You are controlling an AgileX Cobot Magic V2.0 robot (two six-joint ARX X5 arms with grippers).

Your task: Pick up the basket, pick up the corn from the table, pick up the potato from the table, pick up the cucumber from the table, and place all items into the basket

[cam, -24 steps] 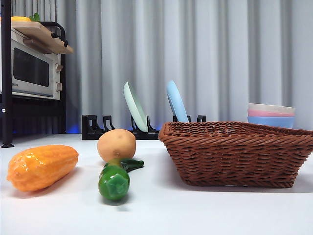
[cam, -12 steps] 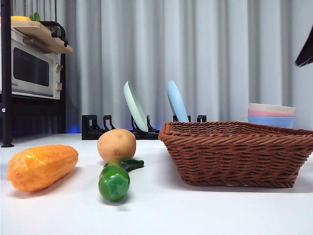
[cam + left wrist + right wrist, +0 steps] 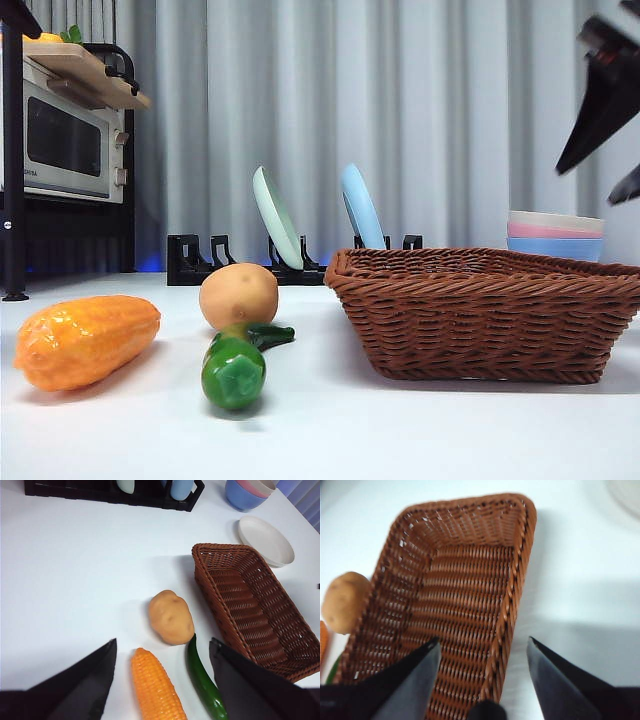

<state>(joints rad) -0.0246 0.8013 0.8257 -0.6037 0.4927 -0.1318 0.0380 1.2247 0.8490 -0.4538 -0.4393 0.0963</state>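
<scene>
The brown wicker basket (image 3: 480,315) stands empty on the white table (image 3: 400,430), to the right. The orange corn (image 3: 88,340) lies at the left, with the tan potato (image 3: 238,296) and the green cucumber (image 3: 237,365) between it and the basket. My right gripper (image 3: 590,180) hangs open above the basket's right end. In the right wrist view its jaws (image 3: 482,640) spread over the basket (image 3: 465,595), with the potato (image 3: 344,601) beside it. My left gripper (image 3: 163,642) is open and high over the potato (image 3: 171,616), corn (image 3: 156,687), cucumber (image 3: 204,682) and basket (image 3: 250,605).
A black dish rack (image 3: 230,262) with a green plate (image 3: 277,218) and a blue plate (image 3: 361,207) stands at the back. Stacked bowls (image 3: 555,235) sit behind the basket, with a white plate (image 3: 265,540) near them. A microwave (image 3: 70,140) sits on a shelf at the far left.
My right gripper has come down into the front view at the top right, above the basket. A black tip now shows at the top left corner. The vegetables and basket have not moved.
</scene>
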